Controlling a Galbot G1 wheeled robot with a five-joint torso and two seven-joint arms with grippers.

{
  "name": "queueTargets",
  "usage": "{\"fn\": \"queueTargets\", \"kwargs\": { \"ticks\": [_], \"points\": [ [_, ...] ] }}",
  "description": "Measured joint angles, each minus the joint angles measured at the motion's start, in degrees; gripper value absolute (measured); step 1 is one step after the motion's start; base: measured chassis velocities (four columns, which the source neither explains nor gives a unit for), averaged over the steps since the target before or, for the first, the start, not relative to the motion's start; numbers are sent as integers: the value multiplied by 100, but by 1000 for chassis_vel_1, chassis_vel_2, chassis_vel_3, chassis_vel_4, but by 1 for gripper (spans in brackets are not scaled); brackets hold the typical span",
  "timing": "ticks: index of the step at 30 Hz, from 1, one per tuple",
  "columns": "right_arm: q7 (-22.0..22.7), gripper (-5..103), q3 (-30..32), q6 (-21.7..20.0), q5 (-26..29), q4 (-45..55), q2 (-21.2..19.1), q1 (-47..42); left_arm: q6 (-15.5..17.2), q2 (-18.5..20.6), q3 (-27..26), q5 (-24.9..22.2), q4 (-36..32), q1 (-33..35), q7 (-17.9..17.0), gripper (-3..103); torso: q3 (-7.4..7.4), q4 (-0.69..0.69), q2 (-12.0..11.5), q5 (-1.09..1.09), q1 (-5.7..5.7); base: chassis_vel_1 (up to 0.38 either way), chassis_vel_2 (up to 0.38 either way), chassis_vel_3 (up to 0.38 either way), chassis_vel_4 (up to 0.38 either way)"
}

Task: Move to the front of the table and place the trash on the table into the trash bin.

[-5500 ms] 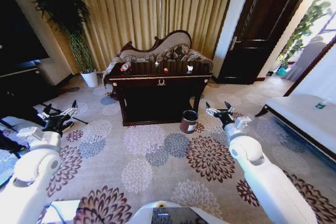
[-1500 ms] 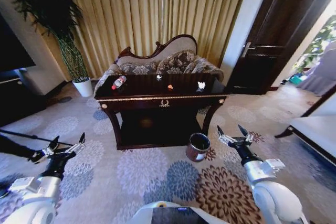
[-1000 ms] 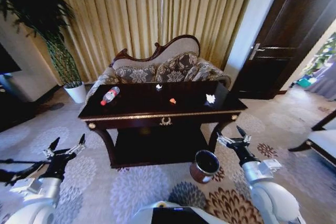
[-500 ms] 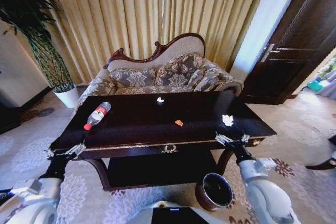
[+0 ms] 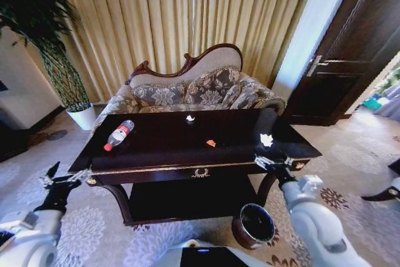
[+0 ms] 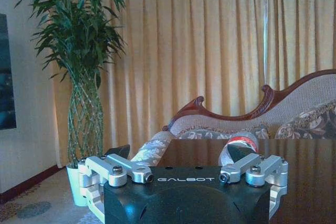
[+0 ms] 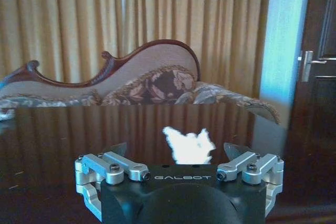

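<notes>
The dark glossy table (image 5: 162, 151) with gold trim stands right before me. On it lie a clear bottle with a red label (image 5: 119, 135), a small orange-red piece (image 5: 211, 143) and white paper bits (image 5: 267, 139) (image 5: 190, 118). The reddish-brown trash bin (image 5: 255, 224) stands on the carpet by the table's right front leg. My left gripper (image 5: 62, 176) hangs open just off the table's front left corner, nearer me than the bottle (image 6: 239, 144). My right gripper (image 5: 275, 162) is open at the front right edge, with the crumpled white paper (image 7: 188, 145) just beyond its fingers.
A carved floral sofa (image 5: 200, 89) sits close behind the table, in front of gold curtains. A tall plant in a white pot (image 5: 81, 115) stands at the back left. A dark door (image 5: 340, 54) is on the right. Patterned carpet surrounds the table.
The whole view has closed in on the table over the frames, so the camera moved. Both grippers stayed open and now sit at the table's front corners.
</notes>
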Motion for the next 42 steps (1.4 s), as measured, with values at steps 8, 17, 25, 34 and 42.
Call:
{"fn": "queueTargets", "kwargs": {
  "ticks": [8, 17, 25, 34, 42],
  "points": [
    [186, 100, 39, -341, 433, -321, -325, 438, 132, -38, 135, 72, -9, -49, -19, 100, -2, 0, 2, 1, -4, 0, 0, 0, 0],
    [536, 100, -302, -922, 1054, -501, -625, 1041, 183, -157, 426, 323, 44, -137, -24, 100, -2, 0, 2, -1, -4, 0, 0, 0, 0],
    [788, 100, -529, -1145, 1226, -884, -785, 1435, 237, -158, 455, 340, 55, -133, -27, 100, -1, 0, 2, 0, -4, 0, 0, 0, 0],
    [1031, 100, -526, -1274, 1370, -959, -854, 1477, 238, -194, 517, 364, 80, -131, -23, 100, -2, -1, 2, 0, -4, 0, 0, 0, 0],
    [1047, 100, -669, -1239, 1399, -1031, -874, 1511, 243, -221, 613, 471, 88, -134, -23, 100, -2, 0, 2, 0, -3, 0, 0, 0, 0]
  ]
}}
